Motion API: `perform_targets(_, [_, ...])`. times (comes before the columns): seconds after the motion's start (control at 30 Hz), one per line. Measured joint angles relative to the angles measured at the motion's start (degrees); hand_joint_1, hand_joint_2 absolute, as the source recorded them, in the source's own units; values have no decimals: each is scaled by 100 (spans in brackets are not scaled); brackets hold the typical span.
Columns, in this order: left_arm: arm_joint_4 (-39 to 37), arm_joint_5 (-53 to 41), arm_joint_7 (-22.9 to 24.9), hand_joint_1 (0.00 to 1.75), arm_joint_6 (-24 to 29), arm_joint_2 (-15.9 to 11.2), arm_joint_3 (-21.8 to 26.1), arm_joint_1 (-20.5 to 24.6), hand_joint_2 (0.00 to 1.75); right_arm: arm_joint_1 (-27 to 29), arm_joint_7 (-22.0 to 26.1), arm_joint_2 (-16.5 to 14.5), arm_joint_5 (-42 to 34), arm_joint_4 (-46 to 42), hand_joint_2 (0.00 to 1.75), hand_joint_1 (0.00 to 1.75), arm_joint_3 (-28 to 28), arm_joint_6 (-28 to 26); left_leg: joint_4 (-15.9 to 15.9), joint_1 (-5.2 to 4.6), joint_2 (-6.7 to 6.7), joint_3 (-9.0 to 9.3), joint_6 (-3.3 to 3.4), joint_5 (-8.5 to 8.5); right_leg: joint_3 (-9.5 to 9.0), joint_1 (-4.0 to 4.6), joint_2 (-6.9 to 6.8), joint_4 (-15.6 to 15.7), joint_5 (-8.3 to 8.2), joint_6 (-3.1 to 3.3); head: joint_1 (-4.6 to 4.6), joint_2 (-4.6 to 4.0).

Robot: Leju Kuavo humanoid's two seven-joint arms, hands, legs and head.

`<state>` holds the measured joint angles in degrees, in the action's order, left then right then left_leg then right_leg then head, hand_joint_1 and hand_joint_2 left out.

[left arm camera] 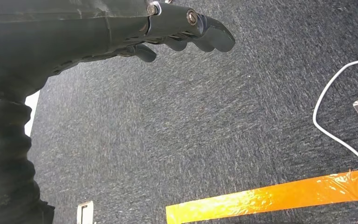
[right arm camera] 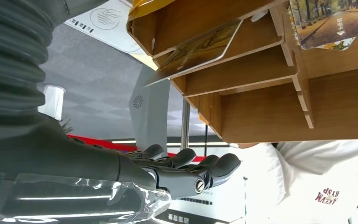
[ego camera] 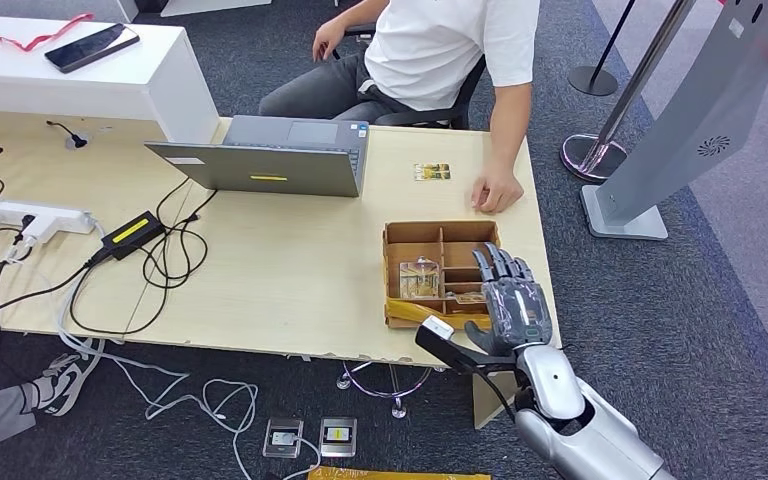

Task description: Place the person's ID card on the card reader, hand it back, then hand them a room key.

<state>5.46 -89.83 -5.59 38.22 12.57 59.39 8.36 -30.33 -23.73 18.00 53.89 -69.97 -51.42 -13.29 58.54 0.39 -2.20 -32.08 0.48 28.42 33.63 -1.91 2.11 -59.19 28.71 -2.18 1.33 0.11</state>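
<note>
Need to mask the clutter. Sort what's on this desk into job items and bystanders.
Job:
- card on the desk near the person's hand
- wooden card box holding cards
- right hand, beside the box

Clutter:
- laptop
- power strip
- charger brick
- phone

Open laptop [ego camera: 280, 158] and tangled cables [ego camera: 160, 255] on the desk [ego camera: 280, 290]

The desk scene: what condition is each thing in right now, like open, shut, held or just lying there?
Laptop: lid open, on the desk.
Wooden box: open-topped, cards in its compartments.
Card: lying flat on the desk, untouched.
Right hand: empty, fingers extended over the box.
Left hand: empty, fingers extended, above the floor.
Person's hand: resting on the desk.
Phone: lying on the white counter.
</note>
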Motion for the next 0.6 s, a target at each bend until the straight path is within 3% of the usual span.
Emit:
perform_targets(0.43, [0,0,-39,0,9,0,0,0,175,26,25,11,-62,115,175,0,79,-7,0,0,0,0,0,0,0,0,0,0,0,0,-1,0])
perform_targets(0.57, [-1,-3,-40,0,10,0,0,-1,0,26,28,11,-75,148,175,0,83,-4,0,0,0,0,0,0,0,0,0,0,0,0,-1,0])
perform_targets(0.6, [-3,-5,-40,0,10,1,0,-2,0,25,32,10,-86,157,175,0,83,-2,0,0,0,0,0,0,0,0,0,0,0,0,-1,0])
